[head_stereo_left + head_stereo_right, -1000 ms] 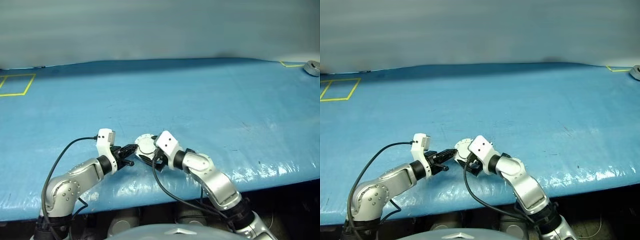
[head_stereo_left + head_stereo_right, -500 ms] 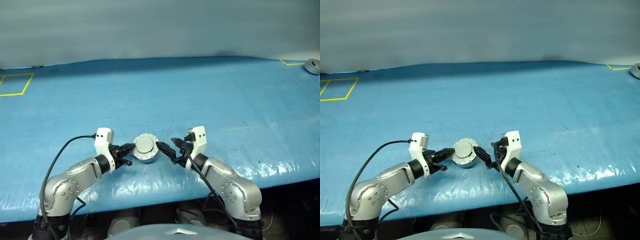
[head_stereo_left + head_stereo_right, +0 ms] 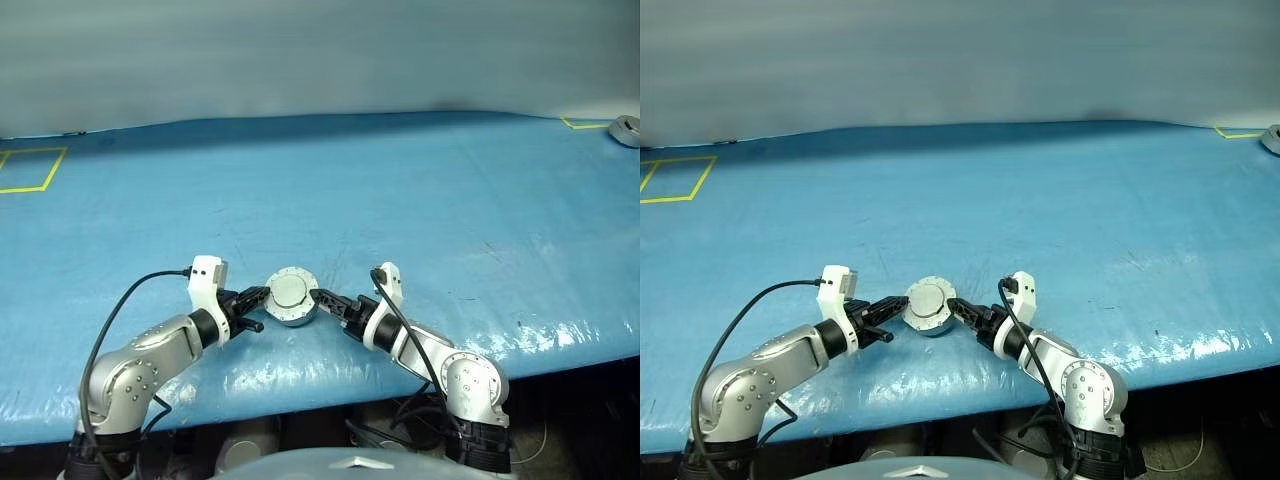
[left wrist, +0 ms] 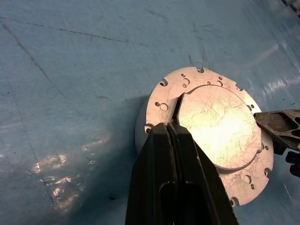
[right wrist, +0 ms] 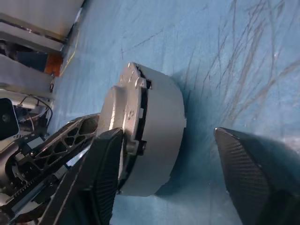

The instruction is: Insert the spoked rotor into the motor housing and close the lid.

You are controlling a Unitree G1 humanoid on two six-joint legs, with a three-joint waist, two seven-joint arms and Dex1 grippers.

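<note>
Two grippers flank the motor housing (image 3: 291, 297), which sits lid-on near the bench (image 3: 400, 200) front edge. Left gripper (image 4: 174, 129), jaws closed, rests its tips on the lid. Right gripper (image 3: 322, 297), previously draped over the housing, now lies lower at its right, jaws apart.

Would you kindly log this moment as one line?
housing: on table, lid on | left end effector: shut, at lid edge | right end effector: open, straddling housing

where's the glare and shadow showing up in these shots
Left eye view: bright sheen along the blue table cover at its near edge. Left wrist view: the motor housing lid glares white at its centre and casts a dark shadow beside it.
</note>
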